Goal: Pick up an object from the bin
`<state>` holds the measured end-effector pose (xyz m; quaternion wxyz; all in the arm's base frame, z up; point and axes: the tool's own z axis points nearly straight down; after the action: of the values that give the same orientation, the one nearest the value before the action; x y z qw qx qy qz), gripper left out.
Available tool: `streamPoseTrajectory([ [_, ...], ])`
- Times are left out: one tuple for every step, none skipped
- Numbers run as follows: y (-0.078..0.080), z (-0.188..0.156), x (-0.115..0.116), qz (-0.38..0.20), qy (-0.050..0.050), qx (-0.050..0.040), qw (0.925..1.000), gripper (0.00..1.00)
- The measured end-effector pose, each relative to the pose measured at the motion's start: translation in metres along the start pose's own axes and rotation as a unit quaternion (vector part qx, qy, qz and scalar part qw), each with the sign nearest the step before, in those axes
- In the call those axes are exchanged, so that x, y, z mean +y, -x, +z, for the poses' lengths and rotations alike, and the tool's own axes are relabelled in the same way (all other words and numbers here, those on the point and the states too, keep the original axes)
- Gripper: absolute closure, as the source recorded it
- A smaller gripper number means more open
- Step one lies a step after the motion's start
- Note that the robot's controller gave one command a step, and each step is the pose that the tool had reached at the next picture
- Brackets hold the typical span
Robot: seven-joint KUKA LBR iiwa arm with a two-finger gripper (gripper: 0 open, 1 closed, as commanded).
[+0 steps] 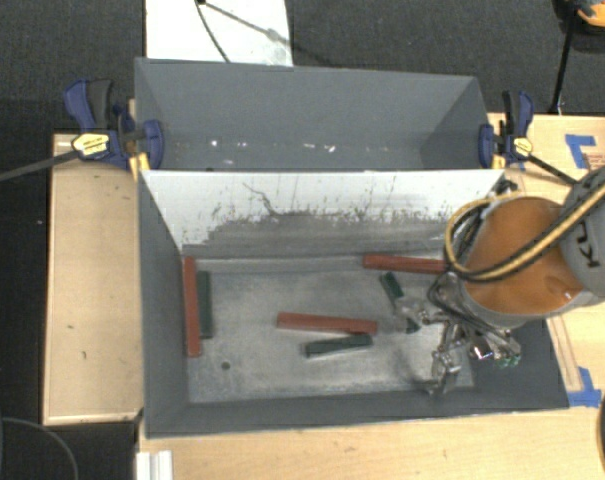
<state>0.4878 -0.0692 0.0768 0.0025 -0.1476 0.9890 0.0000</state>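
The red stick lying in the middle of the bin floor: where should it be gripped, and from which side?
I would grip the red stick from above, on its left half as viewed, closing across its narrow width. It lies flat, running left to right, and the green stick lies close beside its right half.

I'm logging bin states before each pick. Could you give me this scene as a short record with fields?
bin: grey metal, a few loose sticks on its floor
left side: left red-brown stick along the wall, left green stick right beside it
middle: middle red-brown stick, middle green stick just in front of it
back right: back red-brown stick, short green piece close by
arm: in from the right, its tip low over the front right floor
held: nothing I can make out
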Motion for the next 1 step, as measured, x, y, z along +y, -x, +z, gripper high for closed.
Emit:
streamPoseTrajectory([
  [0.0082,-0.0122,0.0478,0.005,0.0,0.0017,1.0,0.0],
])
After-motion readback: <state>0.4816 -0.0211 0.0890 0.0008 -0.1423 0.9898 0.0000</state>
